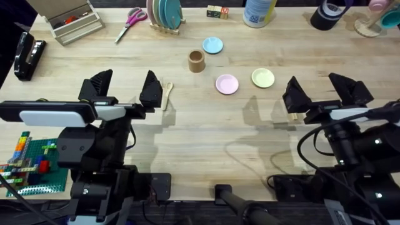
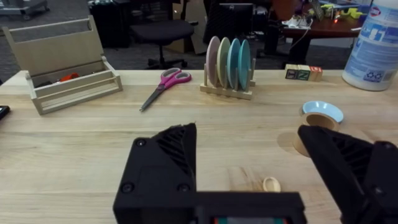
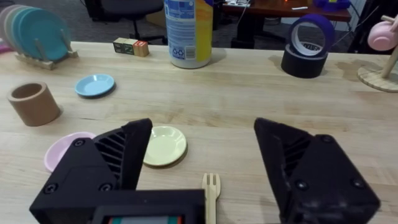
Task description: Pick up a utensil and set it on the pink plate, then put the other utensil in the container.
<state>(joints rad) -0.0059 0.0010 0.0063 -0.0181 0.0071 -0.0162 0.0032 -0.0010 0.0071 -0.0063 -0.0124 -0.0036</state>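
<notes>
The wooden spoon [image 1: 167,92] lies on the table just right of my left gripper [image 1: 125,87], which is open and holds nothing. In the left wrist view the spoon's bowl [image 2: 271,184] peeks out low between the fingers of the left gripper [image 2: 245,134]. The wooden fork [image 3: 210,186] lies between the fingers of my open right gripper [image 3: 204,124], tines pointing away; overhead, the fork [image 1: 292,115] shows under the right gripper [image 1: 322,92]. The pink plate [image 1: 227,84] sits mid-table between both arms, and the brown wooden cup [image 1: 196,60] stands behind it to the left. Both are empty.
A yellow-green plate [image 1: 262,77] lies right of the pink one and a light blue plate [image 1: 212,45] behind the cup. Along the far edge are scissors [image 1: 131,21], a plate rack [image 1: 165,15], a white tub [image 1: 259,12] and a tape roll [image 1: 329,15]. A Lego plate [image 1: 30,162] lies near left.
</notes>
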